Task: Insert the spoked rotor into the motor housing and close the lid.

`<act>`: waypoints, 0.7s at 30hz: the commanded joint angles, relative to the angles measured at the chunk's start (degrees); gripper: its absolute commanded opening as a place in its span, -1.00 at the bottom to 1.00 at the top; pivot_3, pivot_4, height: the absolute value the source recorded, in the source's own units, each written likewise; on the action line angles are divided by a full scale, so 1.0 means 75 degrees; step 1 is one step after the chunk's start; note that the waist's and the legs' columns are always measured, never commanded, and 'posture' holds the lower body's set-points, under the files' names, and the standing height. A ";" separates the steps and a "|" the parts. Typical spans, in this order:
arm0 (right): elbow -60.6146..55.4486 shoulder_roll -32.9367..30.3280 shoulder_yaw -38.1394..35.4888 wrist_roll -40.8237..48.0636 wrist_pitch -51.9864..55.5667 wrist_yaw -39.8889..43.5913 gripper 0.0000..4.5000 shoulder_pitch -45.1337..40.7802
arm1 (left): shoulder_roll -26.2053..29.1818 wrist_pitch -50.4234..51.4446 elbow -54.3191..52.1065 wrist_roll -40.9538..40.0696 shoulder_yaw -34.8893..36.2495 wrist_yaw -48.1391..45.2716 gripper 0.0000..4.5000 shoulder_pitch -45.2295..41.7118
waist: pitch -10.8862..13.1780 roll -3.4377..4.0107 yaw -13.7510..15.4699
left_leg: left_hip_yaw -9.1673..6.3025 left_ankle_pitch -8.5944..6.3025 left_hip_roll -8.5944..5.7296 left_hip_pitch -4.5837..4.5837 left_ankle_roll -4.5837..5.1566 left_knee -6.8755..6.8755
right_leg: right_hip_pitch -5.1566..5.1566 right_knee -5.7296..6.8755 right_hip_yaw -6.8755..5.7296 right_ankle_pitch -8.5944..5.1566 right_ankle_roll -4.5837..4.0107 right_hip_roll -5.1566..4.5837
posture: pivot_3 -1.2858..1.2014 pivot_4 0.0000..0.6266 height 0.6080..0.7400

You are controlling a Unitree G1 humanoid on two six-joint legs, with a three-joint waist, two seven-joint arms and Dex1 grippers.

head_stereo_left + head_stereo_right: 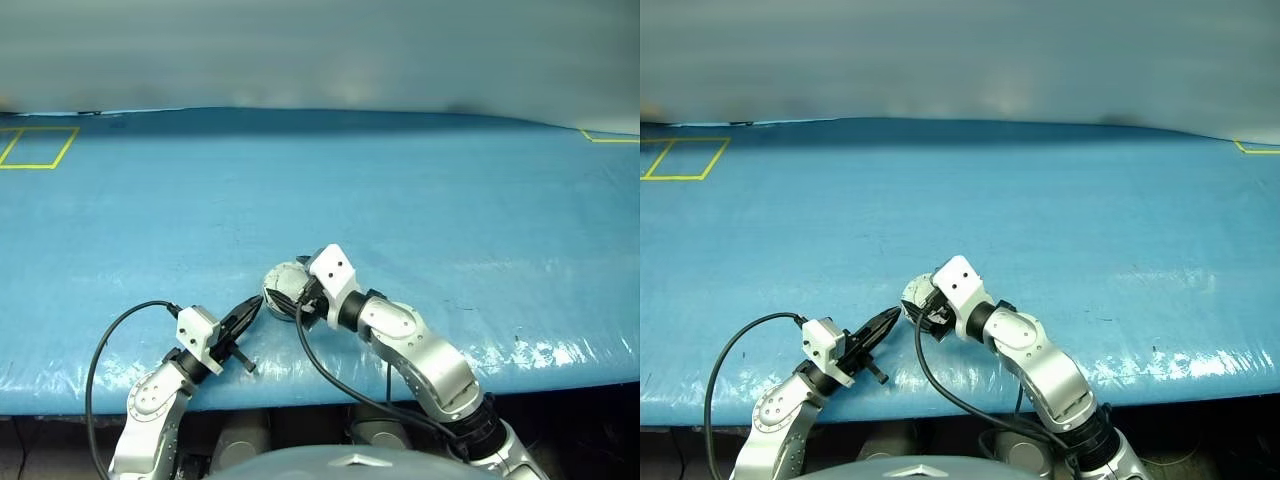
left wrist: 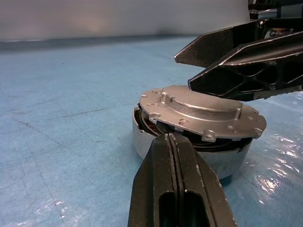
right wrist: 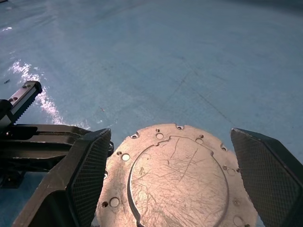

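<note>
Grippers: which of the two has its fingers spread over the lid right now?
The right gripper, open above the lid. The left gripper is shut, its tip at the motor housing.

The lid (image 3: 177, 182) is bare grey metal, matt and finely scratched. The motor housing (image 2: 142, 142) beneath has a smoother, shinier silver metal wall. The table (image 1: 400, 180) wears glossy blue plastic sheeting, wrinkled at its near edge. The right gripper (image 3: 170, 175) pads (image 3: 90, 165) look like textured black mesh.

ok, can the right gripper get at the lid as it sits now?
Probably yes: the right gripper hangs open just above the lid, which rests tilted on the motor housing, with nothing between them.
</note>
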 commanded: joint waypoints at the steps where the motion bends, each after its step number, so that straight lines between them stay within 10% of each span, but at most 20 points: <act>1: 0.0073 0.0020 0.0236 -0.0250 -0.0342 0.0073 0.88 -0.0060 | 0.0030 -0.0133 -0.0276 -0.0002 -0.0011 0.0056 -1.00 0.0035 | 0.0000 0.0000 0.0000 | 0.0000 0.0000 0.0000 0.0000 0.0000 -0.0001 | 0.0000 0.0000 0.0000 0.0000 0.0000 0.0000 | 0.03 -0.52 1.00; 21: 0.0698 0.0045 0.0081 -0.0905 -0.0871 0.0054 0.88 0.0301 | 0.0089 -0.0164 -0.0307 -0.0079 0.0154 0.0192 -1.00 0.0085 | 0.0000 -0.0001 0.0002 | 0.0000 0.0000 0.0000 0.0001 0.0000 -0.0001 | 0.0001 -0.0002 -0.0001 -0.0001 -0.0002 0.0000 | 0.03 -0.52 1.00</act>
